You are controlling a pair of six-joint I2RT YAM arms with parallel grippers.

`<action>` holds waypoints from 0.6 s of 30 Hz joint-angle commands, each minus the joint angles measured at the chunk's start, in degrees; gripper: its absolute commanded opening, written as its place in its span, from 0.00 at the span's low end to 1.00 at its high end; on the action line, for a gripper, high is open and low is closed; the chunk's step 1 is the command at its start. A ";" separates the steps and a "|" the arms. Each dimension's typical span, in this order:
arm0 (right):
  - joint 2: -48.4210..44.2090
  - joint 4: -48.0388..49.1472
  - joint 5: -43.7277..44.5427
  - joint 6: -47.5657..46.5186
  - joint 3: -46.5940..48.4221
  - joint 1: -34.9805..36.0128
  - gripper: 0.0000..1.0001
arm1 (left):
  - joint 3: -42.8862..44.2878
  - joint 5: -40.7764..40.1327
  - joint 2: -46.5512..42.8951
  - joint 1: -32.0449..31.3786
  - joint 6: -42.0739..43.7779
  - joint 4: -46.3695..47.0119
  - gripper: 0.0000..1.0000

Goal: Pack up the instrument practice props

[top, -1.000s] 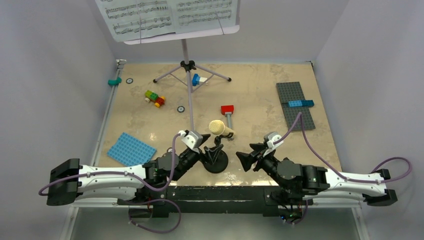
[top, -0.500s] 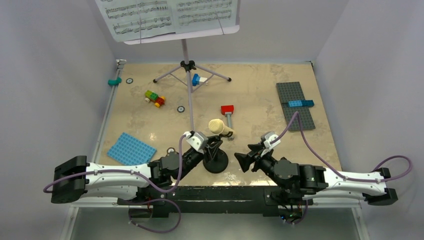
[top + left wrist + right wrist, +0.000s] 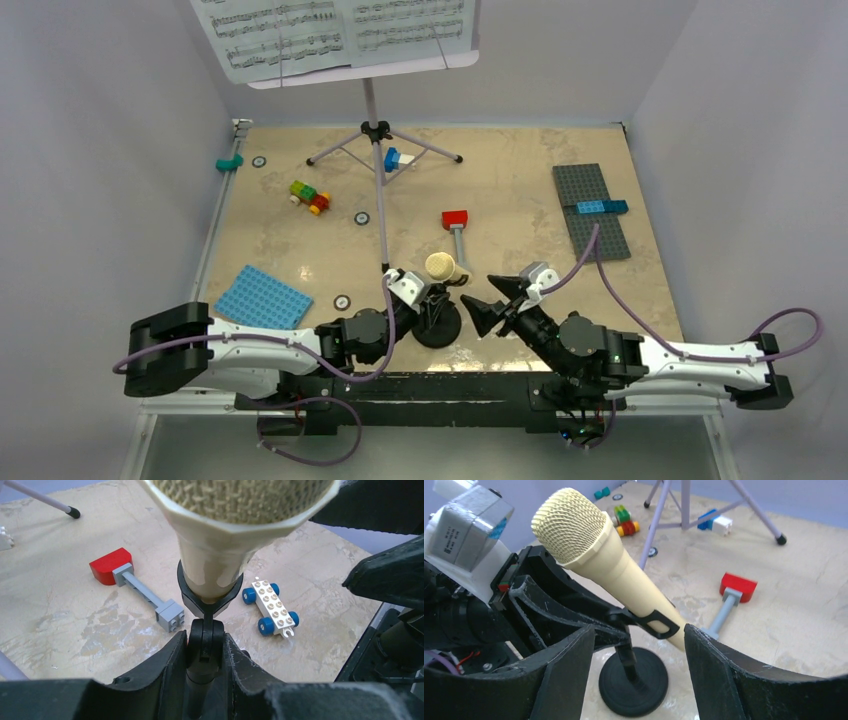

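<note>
A beige marbled table (image 3: pixel 520 170) sits boxed in by plain pale walls (image 3: pixel 110 150). From above, the lilac music stand (image 3: pixel 375 131) stands on its tripod at the far edge and carries the white sheet-music pages (image 3: pixel 300 30). Near the front edge, between the two arms, the black mic stand (image 3: pixel 436 322) stands upright with the cream microphone (image 3: pixel 443 267) clipped in its top and tilted. The left gripper (image 3: pixel 428 303) reaches in from the left and is narrowed onto the stand's post. The right gripper (image 3: pixel 487 298) hangs just to the right of the microphone with its jaws spread wide. A blue studded plate (image 3: pixel 262 298) lies to the left, a grey studded plate (image 3: pixel 591 210) lies far right, and a red and grey brick piece (image 3: pixel 456 225) lies just beyond the microphone. In the left wrist view, the two dark fingers (image 3: pixel 170 665) press on either side of the post's black joint, directly below the clip ring. The microphone's mesh head fills the top of this view, and a white wheeled brick (image 3: pixel 270 607) lies on the table behind. In the right wrist view, the jaws frame the scene far apart and hold nothing. The microphone slants between them, a little beyond the tips, and the stand's round base rests flat on the table below.
</note>
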 commanded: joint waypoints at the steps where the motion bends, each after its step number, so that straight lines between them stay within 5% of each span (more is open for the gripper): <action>1: 0.76 17.67 -1.64 -15.21 -3.01 -0.08 0.69 | -1.45 -0.55 3.52 -0.15 -4.27 -1.33 0.00; 18: 19.69 43.39 1.88 -41.91 -6.35 -1.28 0.67 | -1.94 -0.57 2.84 -0.58 -6.28 -5.28 0.00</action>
